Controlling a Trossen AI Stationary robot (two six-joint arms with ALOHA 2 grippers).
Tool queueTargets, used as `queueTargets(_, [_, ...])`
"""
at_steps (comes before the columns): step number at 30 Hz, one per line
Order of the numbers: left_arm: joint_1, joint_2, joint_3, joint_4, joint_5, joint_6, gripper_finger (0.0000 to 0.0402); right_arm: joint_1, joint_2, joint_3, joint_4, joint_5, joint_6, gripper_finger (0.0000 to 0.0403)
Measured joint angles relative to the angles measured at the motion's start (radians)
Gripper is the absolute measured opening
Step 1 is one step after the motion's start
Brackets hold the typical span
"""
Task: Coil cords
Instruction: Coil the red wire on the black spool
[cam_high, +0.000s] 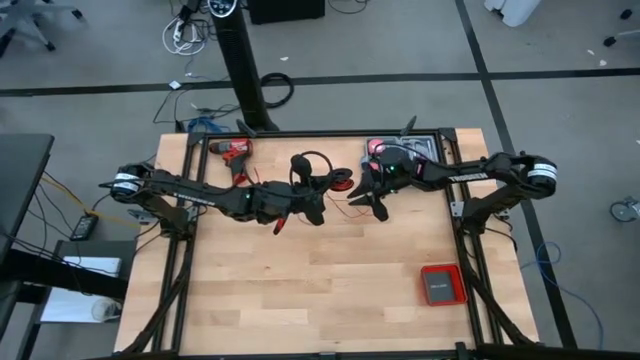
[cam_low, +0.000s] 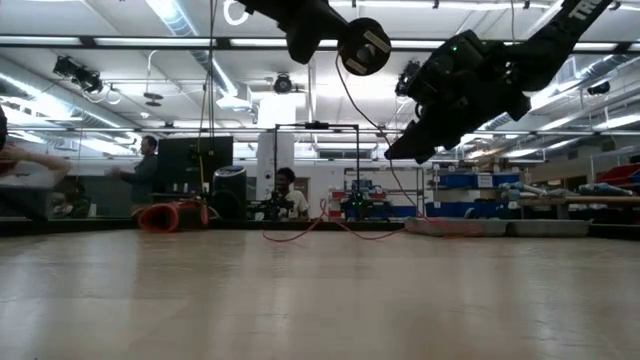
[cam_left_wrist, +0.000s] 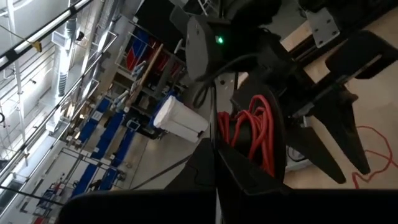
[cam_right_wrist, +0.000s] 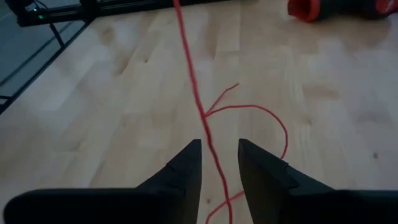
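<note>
The right gripper (cam_right_wrist: 219, 163) hangs open astride the loose red cord (cam_right_wrist: 194, 87) — close squarely on that strand, keeping gentle tension toward the left gripper's (cam_high: 300, 210) shut hold on the coil (cam_left_wrist: 252, 127).

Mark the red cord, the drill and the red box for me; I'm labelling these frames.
red cord (cam_right_wrist: 194, 87): right wrist view, the straight run on the table.
drill (cam_high: 234, 151): high view, its red body.
red box (cam_high: 441, 285): high view, its grey middle.

Overhead, table-level, two wrist views, perhaps overlapping
</note>
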Motion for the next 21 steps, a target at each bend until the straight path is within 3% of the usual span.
queueTargets(12, [0.0,0.0,0.0,-0.002,-0.012,0.003,0.0,0.012,0.07,0.001,0.086,0.013,-0.026,0.0091])
queueTargets(16, [0.0,0.0,0.0,-0.001,-0.011,0.003,0.0,0.007,0.065,0.001,0.081,0.014,-0.04,0.0067])
queueTargets(21, [0.0,0.0,0.0,-0.001,-0.01,-0.019,0.0,0.004,0.072,0.001,0.081,0.054,-0.063,0.0009])
